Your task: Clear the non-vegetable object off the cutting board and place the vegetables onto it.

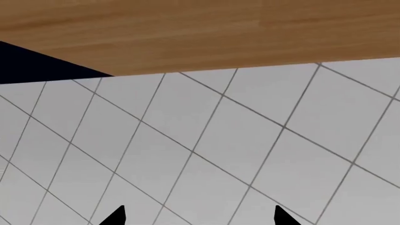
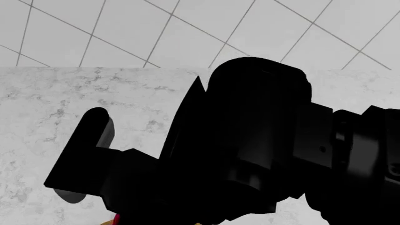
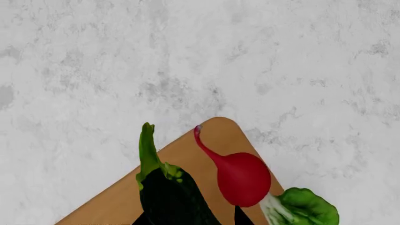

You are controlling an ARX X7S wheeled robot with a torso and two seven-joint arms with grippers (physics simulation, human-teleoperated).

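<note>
In the right wrist view a rounded corner of the light-brown cutting board (image 3: 212, 136) lies on the marble counter. A red radish (image 3: 242, 176) rests on it, thin root tail pointing away and green leaves (image 3: 306, 206) hanging over the board's edge. Beside it is a dark green vegetable (image 3: 175, 197) with a light green stem. My right gripper (image 3: 194, 218) is shut on this vegetable, a black fingertip on each side. My left gripper (image 1: 200, 216) is open and holds nothing, above tiled floor. The non-vegetable object is hidden.
A black arm (image 2: 250, 140) fills most of the head view over the white marble counter (image 2: 50, 93). A tiny red and tan speck (image 2: 116, 218) under it cannot be identified. A wooden surface (image 1: 200, 33) runs beyond the left gripper, above grey floor tiles (image 1: 206, 140).
</note>
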